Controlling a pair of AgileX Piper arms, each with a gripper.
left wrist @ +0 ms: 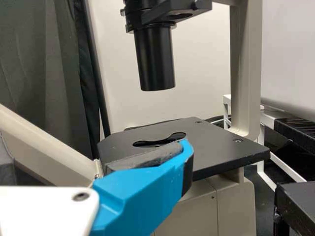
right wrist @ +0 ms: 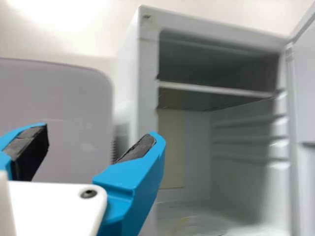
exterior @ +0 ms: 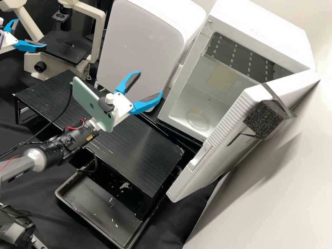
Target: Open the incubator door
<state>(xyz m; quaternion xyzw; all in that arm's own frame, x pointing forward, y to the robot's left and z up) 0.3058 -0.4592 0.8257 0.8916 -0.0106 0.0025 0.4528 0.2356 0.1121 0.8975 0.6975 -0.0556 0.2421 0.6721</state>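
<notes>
In the high view, seeing the incubator [exterior: 259,20] standing at upper right with its door [exterior: 224,131] swung well out from the body. Leaving a broad mouth open between the bare front rim and the door's ribbed edge, with the free end reaching down near a corner of the black tray [exterior: 57,193]. Showing a dark shelf [exterior: 256,58] across the cavity's upper part, open room under it, and a clear round dish [exterior: 198,119] on the floor near the front lip. Seeing a black foam block [exterior: 265,119] on the door's outer side, crowding the space towards the pale wall [exterior: 294,186].

Holding the right gripper [exterior: 149,83] above the black platform [exterior: 69,97], spreading its fingers wide around nothing. Overlapping the face of the white cabinet [exterior: 138,45] in the high view, but leaving contact with it impossible to tell. Having an open stretch between that gripper and the door, apart from both rim and handle recess [exterior: 200,155].

Holding the left gripper [exterior: 31,33] near the microscope [exterior: 100,38], gaping wide and gripping nothing. In the left wrist view, seeing one blue finger [left wrist: 142,191] overlapping the stage [left wrist: 221,147] near an edge.
</notes>
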